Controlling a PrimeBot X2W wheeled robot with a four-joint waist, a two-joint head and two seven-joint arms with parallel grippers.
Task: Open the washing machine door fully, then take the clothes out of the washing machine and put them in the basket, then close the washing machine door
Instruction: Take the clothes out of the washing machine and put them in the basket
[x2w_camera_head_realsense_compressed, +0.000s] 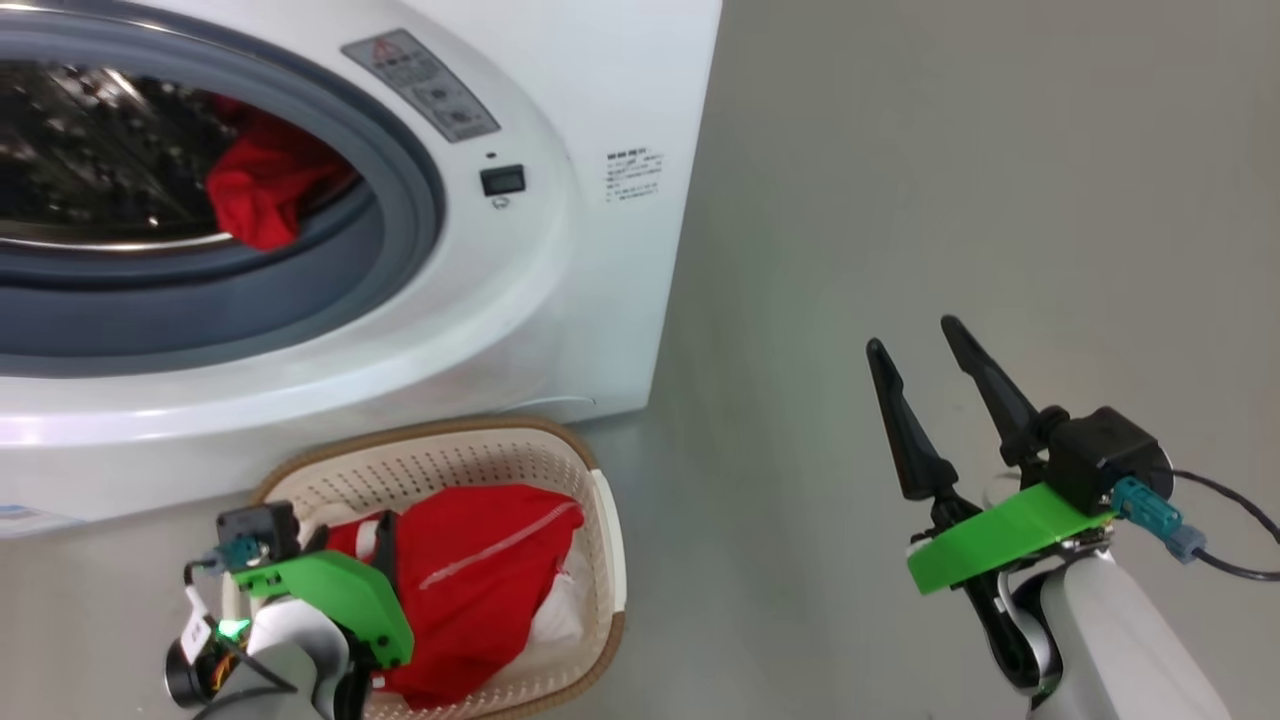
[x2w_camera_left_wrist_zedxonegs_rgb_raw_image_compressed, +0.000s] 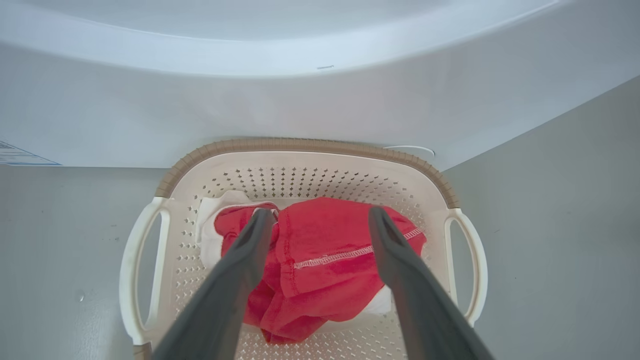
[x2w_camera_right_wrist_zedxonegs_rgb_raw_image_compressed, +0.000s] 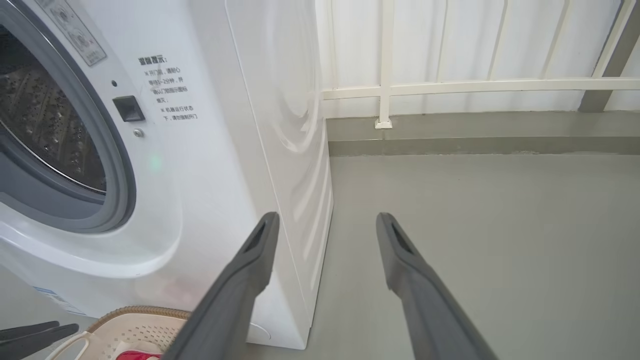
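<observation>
1. Head view: locate the washing machine (x2w_camera_head_realsense_compressed: 560, 260) from 9 to 12 o'clock, with its opening uncovered. A red garment (x2w_camera_head_realsense_compressed: 262, 190) lies in the drum (x2w_camera_head_realsense_compressed: 90, 150) at 10 o'clock. The basket (x2w_camera_head_realsense_compressed: 612, 540) stands on the floor (x2w_camera_head_realsense_compressed: 900, 200) against the machine's front at 7 o'clock, with the clothes (x2w_camera_head_realsense_compressed: 480, 570) inside. Your right hand (x2w_camera_head_realsense_compressed: 912, 334) is at 4 o'clock, spread wide and empty, well apart from the basket.
2. Left wrist view: your left hand (x2w_camera_left_wrist_zedxonegs_rgb_raw_image_compressed: 320, 220) hangs over the basket, fingers (x2w_camera_left_wrist_zedxonegs_rgb_raw_image_compressed: 240, 260) spread wide and gripping nothing. The clothes lie between and beneath them.
3. Right wrist view: the machine's corner stands at 9 o'clock and the basket rim at 7 o'clock. Grey floor lies beyond the wide-set fingers.
</observation>
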